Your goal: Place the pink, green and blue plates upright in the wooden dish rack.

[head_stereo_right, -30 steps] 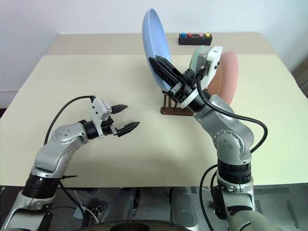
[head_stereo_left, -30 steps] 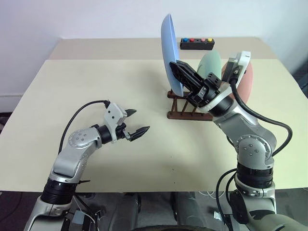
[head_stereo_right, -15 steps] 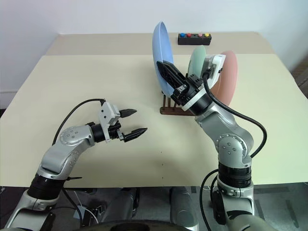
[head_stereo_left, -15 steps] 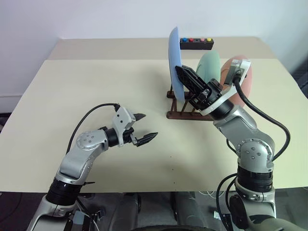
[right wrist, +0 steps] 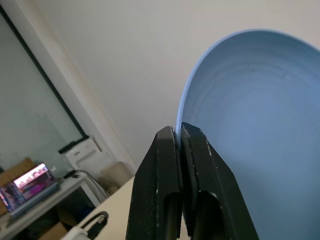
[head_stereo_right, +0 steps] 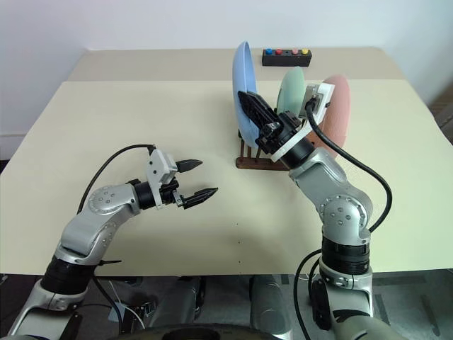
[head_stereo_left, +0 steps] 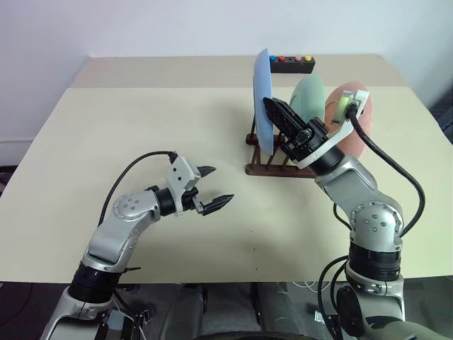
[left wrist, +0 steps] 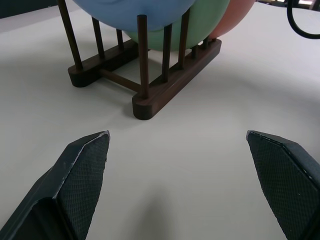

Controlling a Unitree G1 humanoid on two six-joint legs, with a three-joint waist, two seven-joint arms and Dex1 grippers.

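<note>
Right wrist view puts the light blue round matte plate (right wrist: 250, 125) directly against the right gripper (right wrist: 179, 131): its rim runs down between the two black fingers (right wrist: 162, 165), which are clenched tight on that edge. From the head views, this plate (head_stereo_left: 263, 99) stands upright at the near-left end of the small dark brown wooden dish rack (head_stereo_left: 272, 159), its lower edge down among the pegs. The mint green round plate (head_stereo_left: 309, 95) stands upright in the rack just to the right of it, and the salmon pink round plate (head_stereo_left: 359, 124) stands beyond that, partly hidden by the right arm. The left gripper (head_stereo_left: 212, 188) hovers above the beige counter (head_stereo_left: 141, 127), well apart from the rack and pointing toward it, its fingers (left wrist: 85, 160) spread wide and grasping nothing. A small black box with coloured buttons (head_stereo_left: 291, 65) sits farther back.
</note>
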